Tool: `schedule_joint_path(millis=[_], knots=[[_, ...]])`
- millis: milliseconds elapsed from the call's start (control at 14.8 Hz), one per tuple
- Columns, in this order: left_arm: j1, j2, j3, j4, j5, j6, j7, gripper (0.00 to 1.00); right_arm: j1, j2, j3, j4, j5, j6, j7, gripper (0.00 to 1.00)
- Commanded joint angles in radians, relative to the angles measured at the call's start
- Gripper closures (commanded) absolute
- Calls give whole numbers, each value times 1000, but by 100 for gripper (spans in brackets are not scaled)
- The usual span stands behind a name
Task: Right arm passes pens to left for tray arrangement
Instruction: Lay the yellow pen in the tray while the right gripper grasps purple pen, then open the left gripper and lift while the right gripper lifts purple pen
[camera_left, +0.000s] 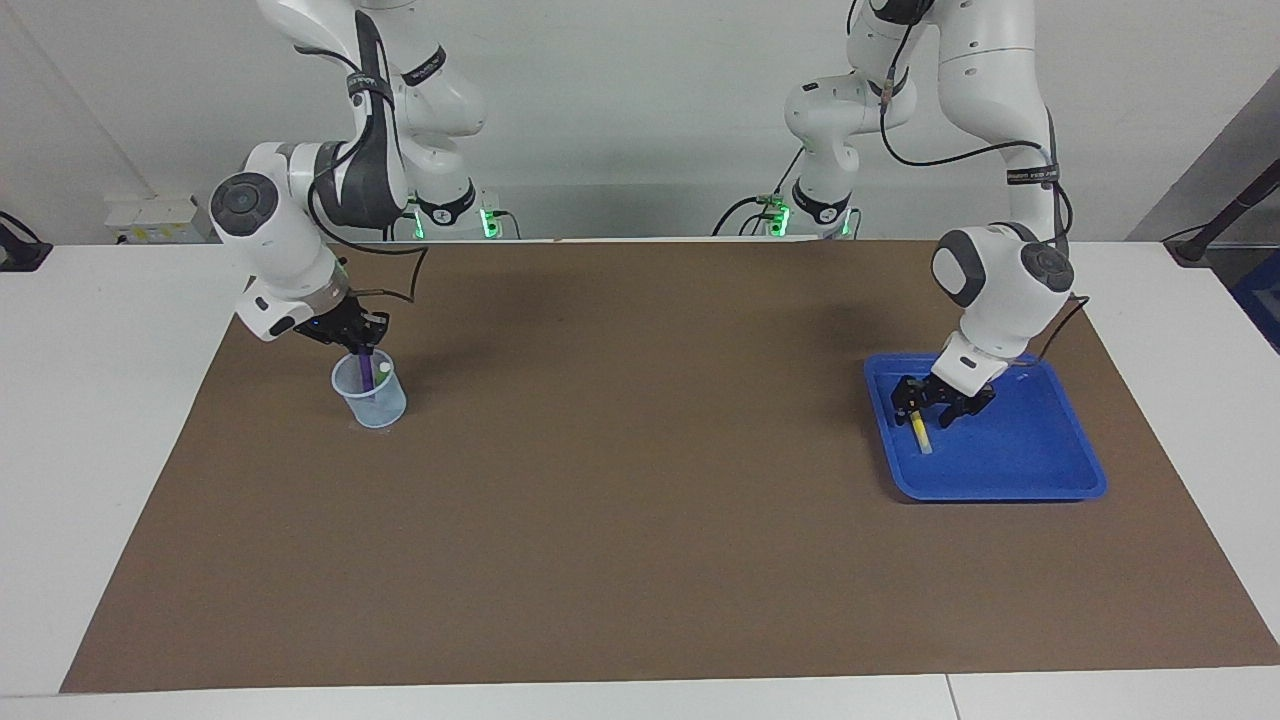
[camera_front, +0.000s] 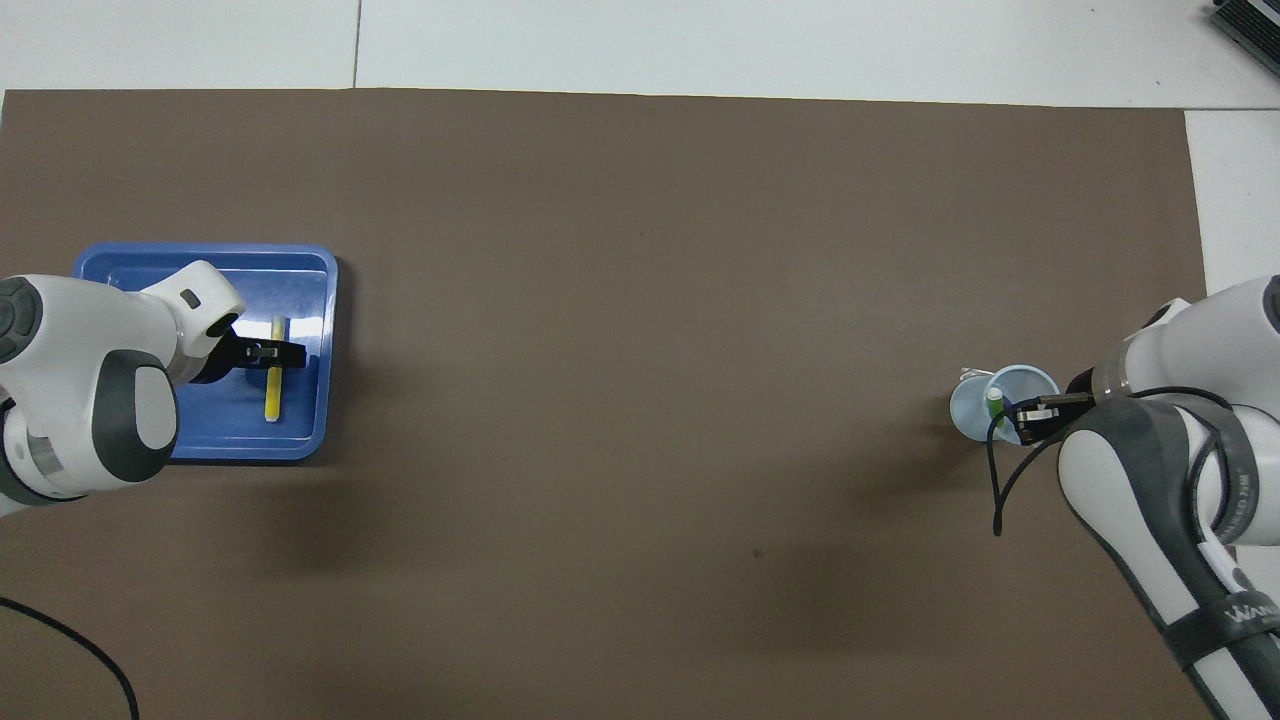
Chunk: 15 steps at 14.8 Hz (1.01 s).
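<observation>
The blue tray (camera_left: 1020, 455) lies toward the left arm's end of the table. The yellow pen (camera_left: 921, 434) lies flat in it and also shows in the overhead view (camera_front: 272, 395). My left gripper (camera_left: 940, 408) is low over the pen's upper end with its fingers spread, and it holds nothing. My right gripper (camera_left: 363, 350) is at the mouth of a pale translucent cup (camera_left: 375, 405). It is shut on the top of the purple pen (camera_left: 367, 373), which stands upright in the cup. The green pen (camera_left: 383, 373) leans in the cup beside it.
A brown mat (camera_left: 640, 480) covers most of the white table. The cup (camera_front: 972, 410) stands toward the right arm's end and the tray (camera_front: 300, 270) toward the left arm's end. A black cable (camera_front: 995, 480) hangs from the right wrist beside the cup.
</observation>
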Motion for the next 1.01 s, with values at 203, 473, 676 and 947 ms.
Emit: schedule_joint_path(millis=[203,473,676,947], knots=[[18,3,-8,99,10,-150,-18,19,-12,-12,7,-17,-22,1,-27,100],[10,-16,-10,203,10,-324,-101,19,-12,-12,7,-17,-20,1,-27,71],[7,-50,-14,234,4,-408,-168,19,-14,-12,7,-17,-20,2,-27,60],[-5,-114,-20,248,-82,-484,-324,19,-14,-20,7,-35,-20,10,-28,63]])
